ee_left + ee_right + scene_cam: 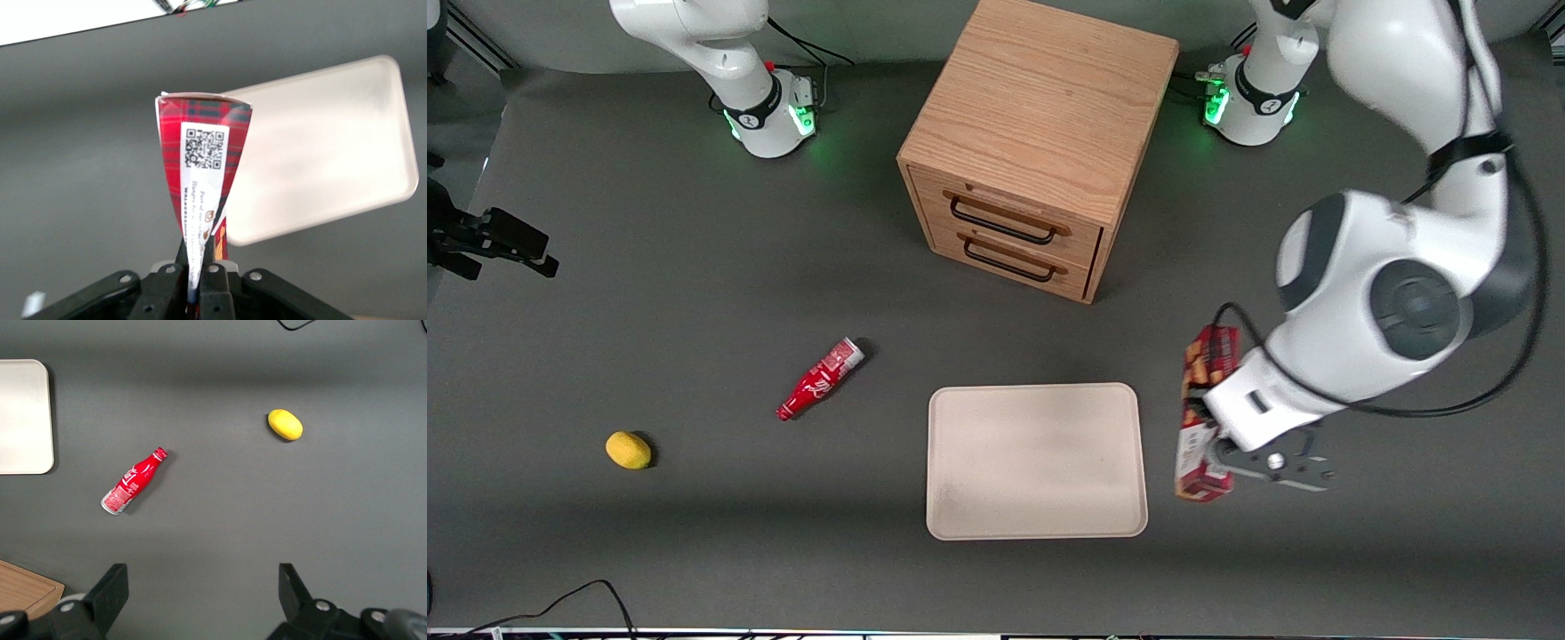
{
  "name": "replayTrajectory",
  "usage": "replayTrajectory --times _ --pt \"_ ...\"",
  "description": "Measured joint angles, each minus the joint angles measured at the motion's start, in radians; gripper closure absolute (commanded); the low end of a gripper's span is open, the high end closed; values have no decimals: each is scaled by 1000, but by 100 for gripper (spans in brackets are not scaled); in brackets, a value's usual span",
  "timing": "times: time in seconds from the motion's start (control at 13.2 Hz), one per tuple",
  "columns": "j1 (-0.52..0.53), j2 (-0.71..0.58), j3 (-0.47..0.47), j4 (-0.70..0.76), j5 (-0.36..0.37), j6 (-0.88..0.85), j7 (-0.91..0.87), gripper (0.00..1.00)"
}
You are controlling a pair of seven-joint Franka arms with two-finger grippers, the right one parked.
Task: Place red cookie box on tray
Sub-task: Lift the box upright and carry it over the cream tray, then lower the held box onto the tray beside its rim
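Cookie box held beside the bare tray

Tool clamped on the cookie box (lifted off the dark bench), just beside the tray.

left arm: glossy white shells, dark grey joint caps | black cable looped, right of frame | base ring lit green | gripper: black, silver screws

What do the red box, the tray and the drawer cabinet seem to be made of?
Box, held in the gripper beside the tray: printed cardboard, shown by its creased, pinched end. Tray: probably matte cream plastic, given its smooth moulded rim. Cabinet: wood or veneer with visible grain, and dark handles, probably metal.
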Motion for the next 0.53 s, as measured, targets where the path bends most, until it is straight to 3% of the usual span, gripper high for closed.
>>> replayTrajectory --times 0.53 --pt "-75 203 -1 79 26 151 -155 100"
